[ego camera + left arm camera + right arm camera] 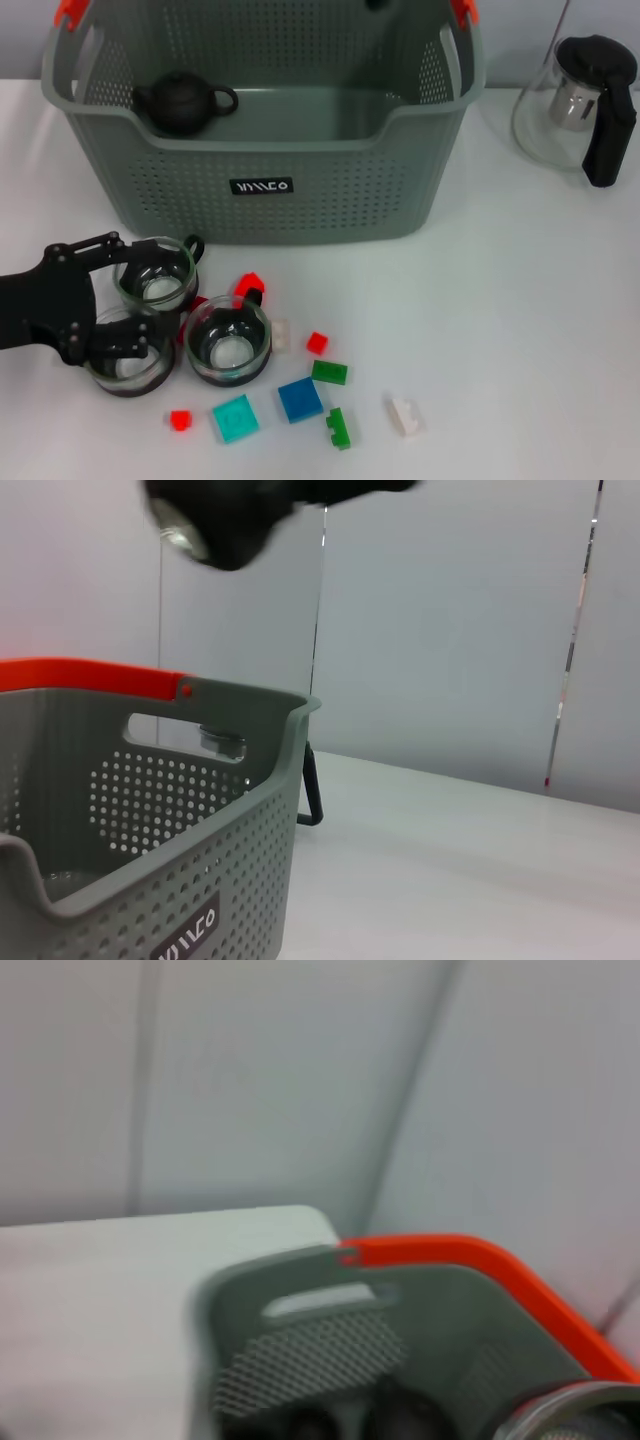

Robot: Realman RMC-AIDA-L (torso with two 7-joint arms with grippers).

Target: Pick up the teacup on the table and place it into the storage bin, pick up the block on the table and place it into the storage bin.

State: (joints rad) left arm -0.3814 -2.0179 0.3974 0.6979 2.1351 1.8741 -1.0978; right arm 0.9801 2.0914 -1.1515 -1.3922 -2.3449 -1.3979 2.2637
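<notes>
Teacups, three glass ones, clustered on the white bench (520,300) just in front of the bin: one (158,273) nearest the bin, one (128,352) toward the robot and left, one (229,340) to the right. Left end effector (112,295), black, low over the bench at the left, fingers spread wide, one finger (85,249) reaching to the rear cup and the other (118,346) lying across the near-left cup; nothing gripped. Blocks scattered just right of the cups and nearer the robot: small red (180,420), teal (235,418), blue (300,399), two green (329,372) (339,428), red (317,343), white (406,416), plus a red piece (248,287) behind the right cup. Bin (270,195) (150,880) (300,1310), grey-green, perforated, orange clips, black label, standing behind the cups, with a dark teapot (183,102) inside at its left. Glass pitcher (578,105) with black handle at the far right. Right end effector raised above the bin.
</notes>
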